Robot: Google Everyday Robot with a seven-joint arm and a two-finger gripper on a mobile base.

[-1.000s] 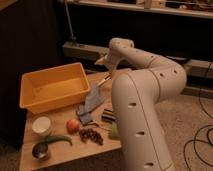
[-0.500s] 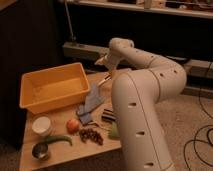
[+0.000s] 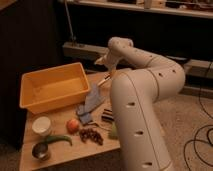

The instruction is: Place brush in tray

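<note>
Setting: dim room, dark shelving [image 3: 82, 50] at the back, speckled floor [image 3: 192, 112] at the right with a dark cable [image 3: 199, 140] lying on it.
Surface: low wooden surface [image 3: 62, 152], left of the robot, carrying all the items below.
Tray: yellow-orange bin [image 3: 52, 87], deep, rolled rim, at the back left of the surface; nothing was seen inside it.
Brush: thin whitish stick [image 3: 104, 80], tilted, near the back right of the surface, just right of the tray and outside it, at the upper end of the cloth.
Claw: claw [image 3: 101, 62] hung over the back right of the surface, directly above the brush; fingers were spread and released, grasping nothing. Contact with the brush could not be told.
Arm: thick white arm [image 3: 145, 85], rising from the lower right and bending back toward the tray.
Cloth: blue-grey cloth [image 3: 91, 100], crumpled, just beside the tray's right front corner.
Block: dark striped block [image 3: 107, 116], right of the cloth, close to the arm.
Cup: small white round cup [image 3: 41, 125], in front of the tray.
Fruit: round reddish fruit [image 3: 73, 125], right of the cup.
Pepper: green pepper [image 3: 59, 138], in front of the cup.
Grapes: dark cluster [image 3: 91, 135], right of the pepper.
Metal cup: small metal cup [image 3: 40, 150], at the front left.
</note>
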